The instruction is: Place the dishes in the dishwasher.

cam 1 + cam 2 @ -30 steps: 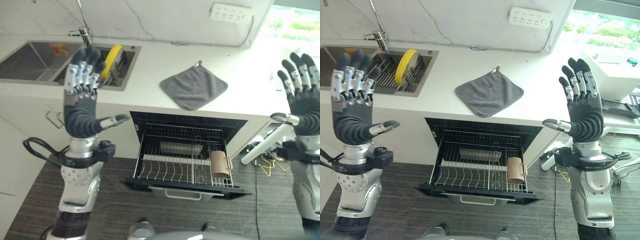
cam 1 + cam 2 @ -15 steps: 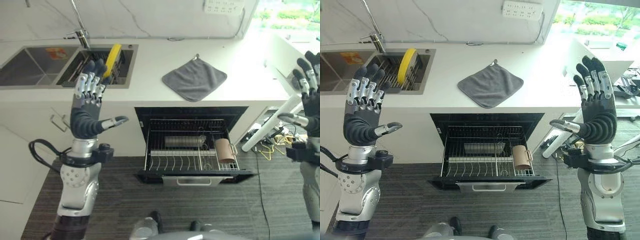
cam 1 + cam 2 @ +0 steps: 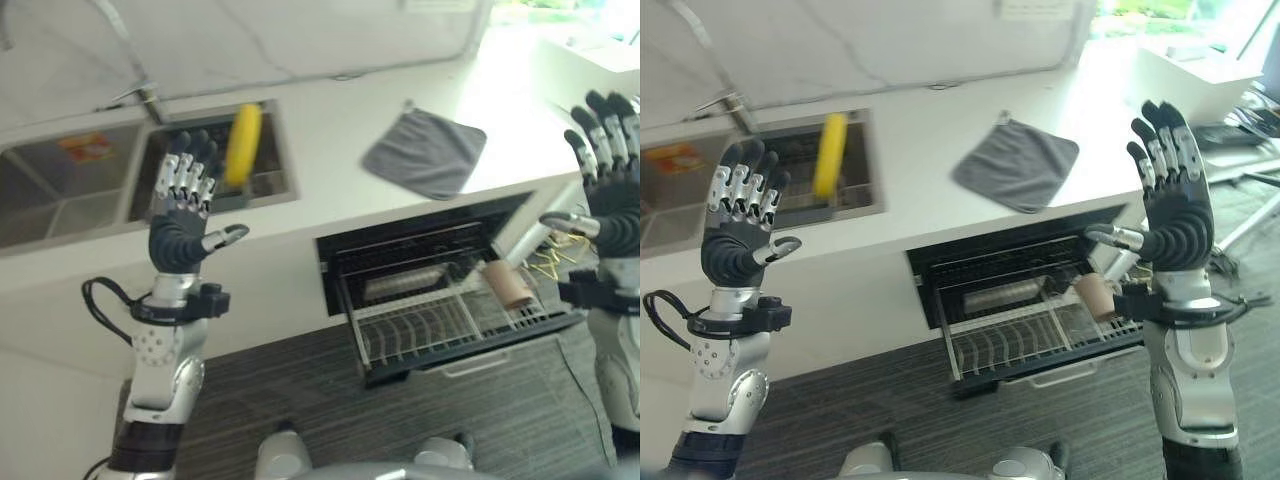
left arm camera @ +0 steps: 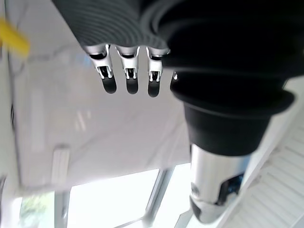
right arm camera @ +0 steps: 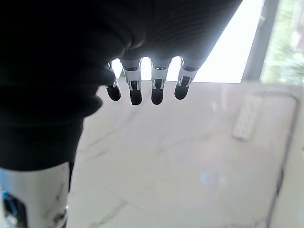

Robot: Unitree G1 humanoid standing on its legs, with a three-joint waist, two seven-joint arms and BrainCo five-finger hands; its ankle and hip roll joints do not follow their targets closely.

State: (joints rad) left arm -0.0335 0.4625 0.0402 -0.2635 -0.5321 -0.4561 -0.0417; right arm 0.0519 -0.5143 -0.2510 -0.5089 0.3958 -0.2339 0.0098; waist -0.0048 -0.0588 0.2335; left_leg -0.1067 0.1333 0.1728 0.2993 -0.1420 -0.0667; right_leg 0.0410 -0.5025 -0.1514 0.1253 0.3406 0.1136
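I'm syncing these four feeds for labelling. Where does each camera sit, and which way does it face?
Left eye view: on the head, looking down at the sink, yellow plate and open dishwasher rack; both raised hands show.
Right eye view: beside it, same scene, grey cloth included.
Left wrist view: along the left hand toward the wall.
Right wrist view: along the right hand toward the wall.
Both wrist views share the wall socket strip.

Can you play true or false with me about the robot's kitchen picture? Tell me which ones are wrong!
1. The yellow round plate stands on edge in the steel sink. True.
2. The left hand holds the plate. False: it is raised, open and empty.
3. The grey square cloth lies on the white countertop. True.
4. The dishwasher's wire rack is pushed in and shut. False: it is pulled out.
5. The right hand is open. True.
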